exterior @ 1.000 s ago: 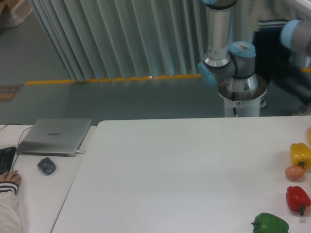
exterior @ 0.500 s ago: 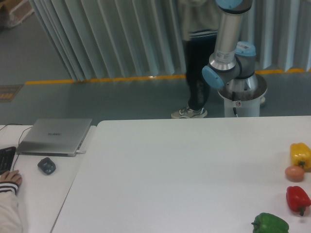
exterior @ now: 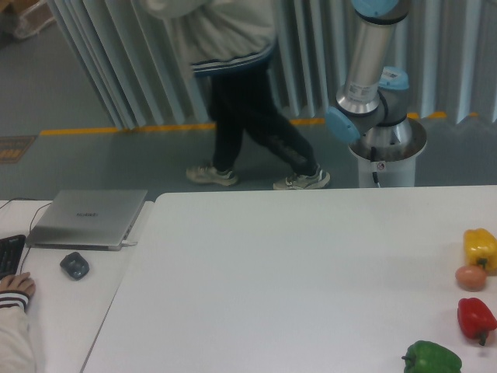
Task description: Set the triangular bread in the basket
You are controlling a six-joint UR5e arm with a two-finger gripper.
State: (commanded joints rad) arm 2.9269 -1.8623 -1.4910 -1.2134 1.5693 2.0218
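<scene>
The triangular bread and the basket are out of view. Only the arm's base and lower links (exterior: 371, 93) show, rising behind the far edge of the white table (exterior: 295, 264) and leaving the frame at the top. The gripper itself is out of frame.
Along the table's right edge lie a yellow bell pepper (exterior: 480, 248), a small tan egg-like ball (exterior: 470, 277), a red pepper (exterior: 476, 318) and a green pepper (exterior: 432, 358). A laptop (exterior: 87, 217), mouse (exterior: 74, 266) and a person's hand (exterior: 15, 285) are at left. A person (exterior: 233, 85) walks behind the table.
A person has walked from right to left behind the table. The arm's upper link has shifted a little to the right. An orange thing at the right edge one second ago no longer shows.
</scene>
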